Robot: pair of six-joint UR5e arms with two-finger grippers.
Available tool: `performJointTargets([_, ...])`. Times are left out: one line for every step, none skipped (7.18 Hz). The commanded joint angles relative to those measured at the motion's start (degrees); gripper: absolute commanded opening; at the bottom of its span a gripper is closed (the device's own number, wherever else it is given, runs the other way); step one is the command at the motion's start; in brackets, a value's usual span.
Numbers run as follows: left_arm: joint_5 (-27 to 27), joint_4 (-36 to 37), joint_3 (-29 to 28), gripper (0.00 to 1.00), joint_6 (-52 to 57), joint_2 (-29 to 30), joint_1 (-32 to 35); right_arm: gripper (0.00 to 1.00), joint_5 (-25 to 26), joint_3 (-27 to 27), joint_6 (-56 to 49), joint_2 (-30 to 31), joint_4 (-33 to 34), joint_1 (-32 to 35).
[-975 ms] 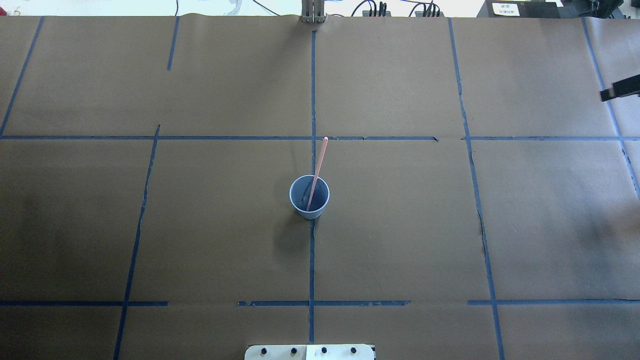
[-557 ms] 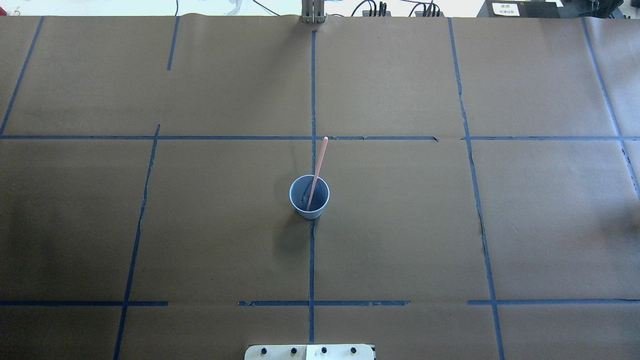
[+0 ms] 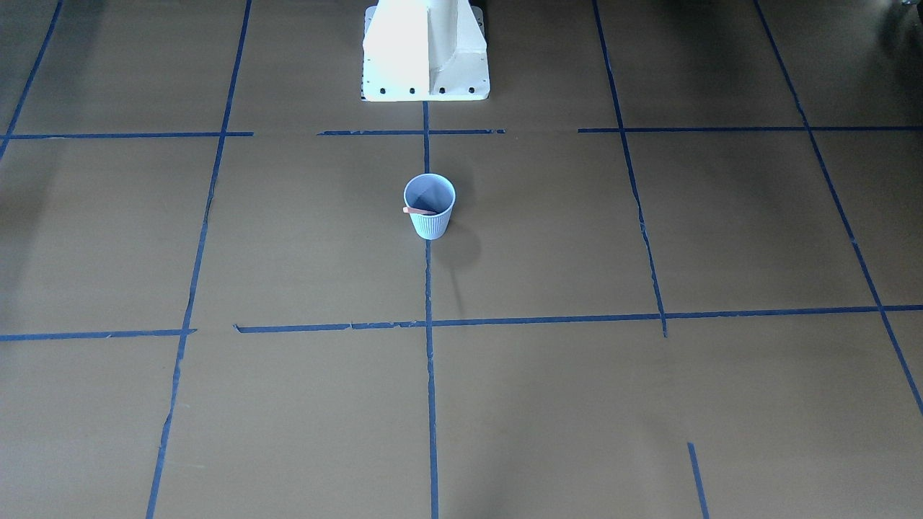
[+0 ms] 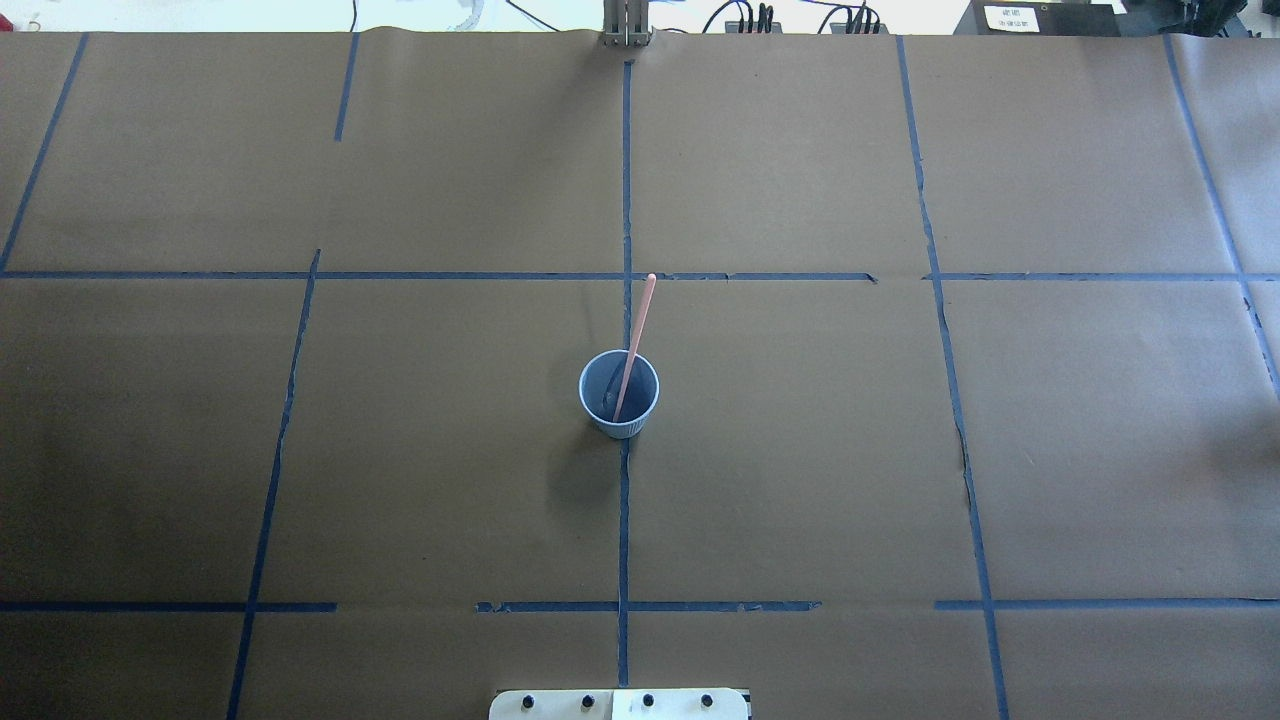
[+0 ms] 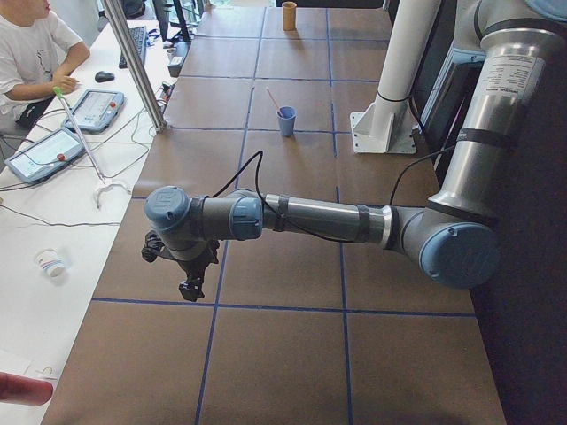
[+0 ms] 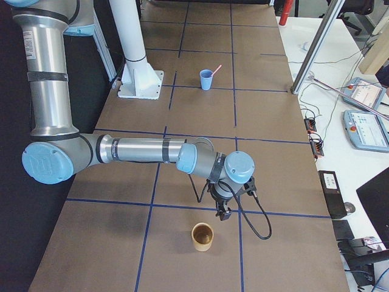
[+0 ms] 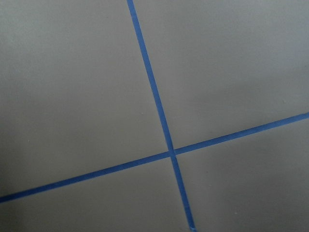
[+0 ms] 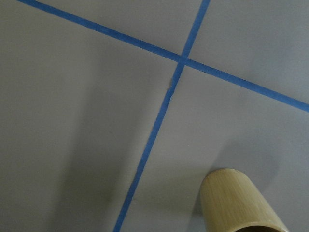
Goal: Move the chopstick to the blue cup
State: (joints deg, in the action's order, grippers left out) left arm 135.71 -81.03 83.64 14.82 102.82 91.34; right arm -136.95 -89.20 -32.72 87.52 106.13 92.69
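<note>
The pinkish chopstick [image 4: 634, 344] leans inside the upright blue cup [image 4: 619, 394] (ribbed, pale) — mid-table.

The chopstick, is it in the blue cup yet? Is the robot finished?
It looks done: the chopstick stands leaning inside the blue cup, its top poking out over the rim. No step is under way: the left arm and right arm are both far from the cup. Nothing seems left to do.
</note>
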Motion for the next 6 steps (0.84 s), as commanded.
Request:
performJointTargets([-0.6,0.9,3.4,1.0,0.0,-1.3,-0.2,1.0,-1.7,0.7,0.1,-0.2,-0.4,-0.4])
performJointTargets([-0.9,0.7,3.0,1.0,-0.1,-1.4,-0.3,1.0,-1.7,0.7,0.3,0.0,-1.1,-0.5])
performJointTargets([-0.7,0.4,3.8,1.0,-0.3,-1.6,-0.5,1.0,-2.2,0.3,0.5,0.6,-1.1,-0.4])
performJointTargets([-0.7,0.2,5.5,1.0,-0.3,-2.9,-0.5,1.0,-2.0,0.6,0.4,0.9,-1.3,-0.5])
performJointTargets([-0.2,0.2,7.7,1.0,-0.8,-3.1,-0.5,1.0,-1.6,0.8,0.5,0.7,-1.3,-1.2])
performJointTargets([-0.1,0.0,8.4,1.0,-0.6,-4.8,-0.6,1.0,-1.5,1.2,0.5,0.8,-1.3,-1.2])
